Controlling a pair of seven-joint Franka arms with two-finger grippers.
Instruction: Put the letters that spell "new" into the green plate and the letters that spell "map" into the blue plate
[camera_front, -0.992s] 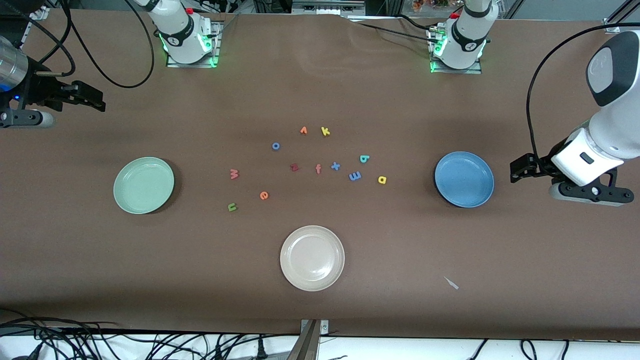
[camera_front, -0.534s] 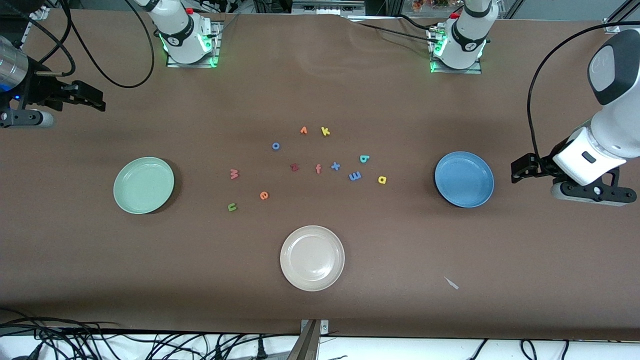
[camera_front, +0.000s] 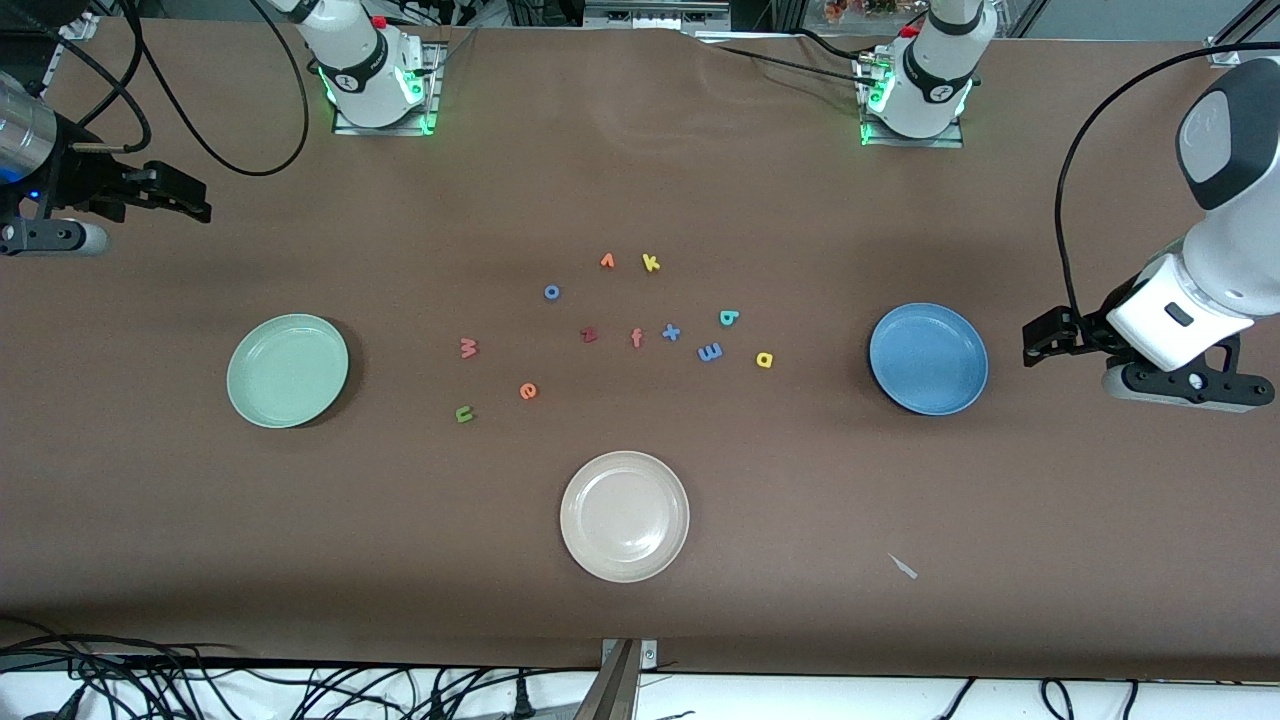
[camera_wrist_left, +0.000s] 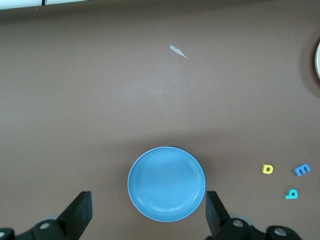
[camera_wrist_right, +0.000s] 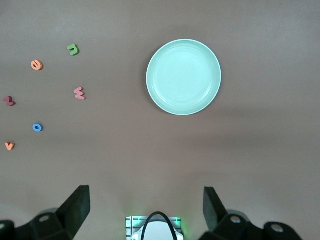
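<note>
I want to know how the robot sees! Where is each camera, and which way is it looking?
Front view: high across the table, facing both bases; shows the whole table, left tool, right tool.
Left wrist view: on the left arm, looking down at the blue plate; its open tool shows.
Right wrist view: looking down at the green plate; open tool shows.
Shared: both plates appear in the front view too.

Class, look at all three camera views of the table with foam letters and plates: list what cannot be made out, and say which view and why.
- Cream-white round plate: left wrist view, cut off by the picture's edge.
- Left gripper: left wrist view, its fingers cut off by the edge.
- Right gripper: right wrist view, likewise cut off.
- Small pale scrap on the table: front view, too small to identify.
</note>
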